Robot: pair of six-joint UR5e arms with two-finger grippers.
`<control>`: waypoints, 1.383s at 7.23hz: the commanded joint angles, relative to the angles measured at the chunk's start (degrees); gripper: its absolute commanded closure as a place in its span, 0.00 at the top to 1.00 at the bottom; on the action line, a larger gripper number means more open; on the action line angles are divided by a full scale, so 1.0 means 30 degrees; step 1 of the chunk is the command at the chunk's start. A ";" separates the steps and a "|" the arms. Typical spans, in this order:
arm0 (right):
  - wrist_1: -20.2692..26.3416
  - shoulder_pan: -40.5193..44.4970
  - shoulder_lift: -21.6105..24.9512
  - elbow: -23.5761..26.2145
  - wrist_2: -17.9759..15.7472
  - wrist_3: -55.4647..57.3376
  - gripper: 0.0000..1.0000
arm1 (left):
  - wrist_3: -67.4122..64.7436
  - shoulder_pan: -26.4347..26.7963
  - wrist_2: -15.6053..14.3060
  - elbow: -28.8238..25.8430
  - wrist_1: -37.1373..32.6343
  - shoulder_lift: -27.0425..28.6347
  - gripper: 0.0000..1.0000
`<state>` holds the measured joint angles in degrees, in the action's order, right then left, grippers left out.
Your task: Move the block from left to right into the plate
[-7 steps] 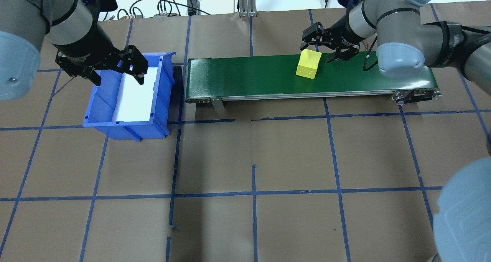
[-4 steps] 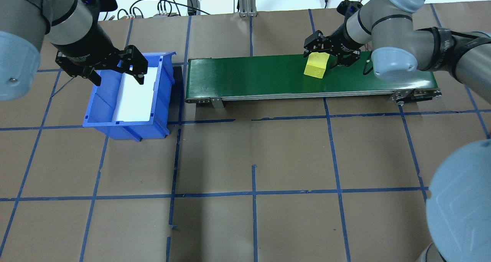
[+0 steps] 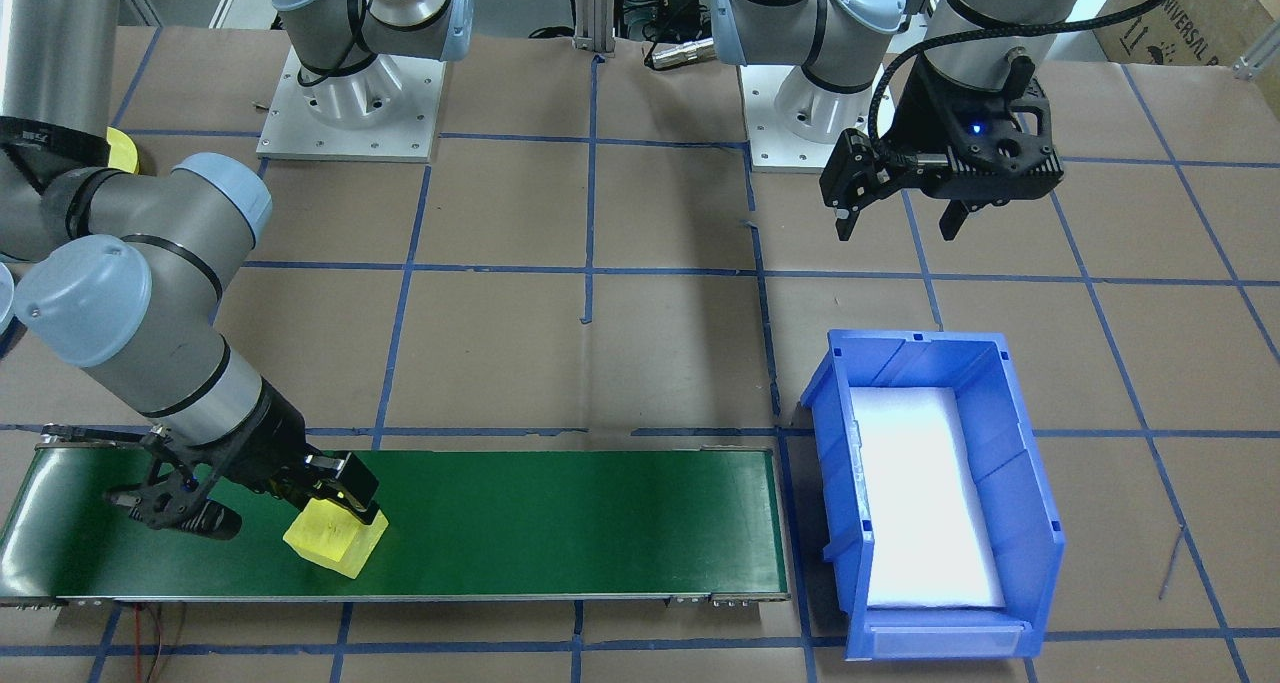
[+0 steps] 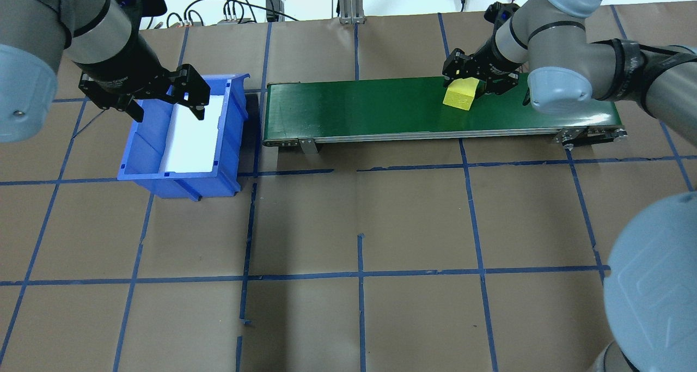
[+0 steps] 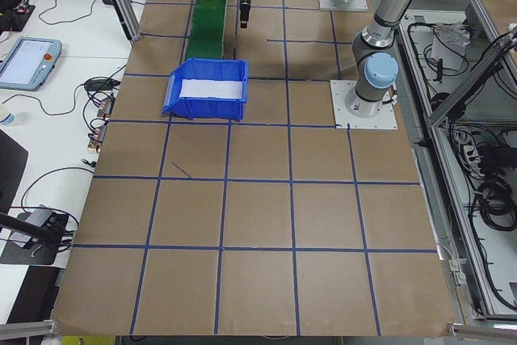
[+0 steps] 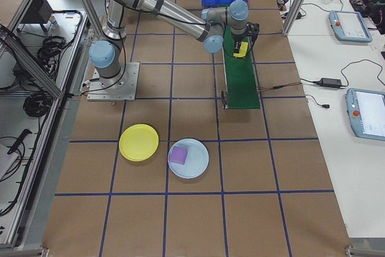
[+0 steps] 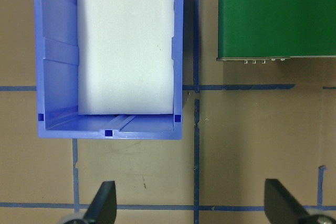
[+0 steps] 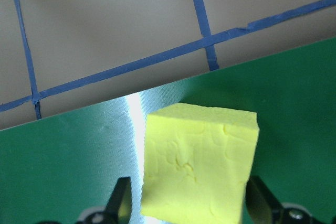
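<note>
Block: the yellow block (image 4: 459, 96) sits on the green conveyor belt (image 4: 381, 108), toward the belt's end on the robot's right, one corner turned toward the camera across the table (image 3: 335, 541).
Right gripper: the right gripper (image 4: 472, 80) is down at the belt with its fingers on either side of the block; in its wrist view the block (image 8: 197, 163) fills the gap between the two fingertips (image 8: 119, 200). Fingers spread, flanking the block, and I cannot tell whether they touch it.
Left gripper: the left gripper (image 4: 163, 97) hangs above the near-side rim of the blue bin, jaws wide apart and holding nothing; its wrist view shows both fingertips (image 7: 105, 203) well separated over bare brown paper.
Blue bin: the blue bin (image 4: 142, 151) stands just off the belt's other end, on the robot's left, with a white foam liner (image 4: 193, 138) covering its floor.
Plates: seen from the right end of the table, a yellow plate (image 6: 139, 142) and a light blue plate (image 6: 195, 165) lie side by side on the paper, well apart from the belt; a purple square piece (image 6: 178, 154) rests on the blue one.
In the way: the right arm's elbow (image 4: 561, 83) hangs over the belt's end beside the block.
Table: brown paper (image 4: 359, 219) with a blue tape grid covers the surface.
</note>
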<state>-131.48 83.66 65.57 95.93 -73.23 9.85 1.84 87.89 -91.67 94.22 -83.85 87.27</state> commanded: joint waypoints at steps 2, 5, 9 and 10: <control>0.0116 -0.0463 0.0173 -0.0071 -0.1635 -0.1635 0.21 | 0.0000 0.0000 0.0000 0.0000 0.0000 0.0001 1.00; 0.0408 -0.1548 0.0785 0.0161 -0.1576 -0.2922 0.07 | 0.0000 0.0029 0.0000 0.0000 0.0000 0.0001 1.00; 0.1551 -0.1608 0.1345 0.0074 -0.2274 -0.4678 0.00 | 0.0000 0.0029 0.0000 0.0029 0.0000 -0.0028 1.00; 0.1638 -0.1695 0.1375 0.0017 -0.2309 -0.4775 0.00 | 0.0000 0.0029 0.0000 0.0029 0.0000 -0.0029 1.00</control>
<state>-126.92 78.82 69.55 96.07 -79.49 -3.19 1.84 87.97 -91.67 94.30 -83.85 87.22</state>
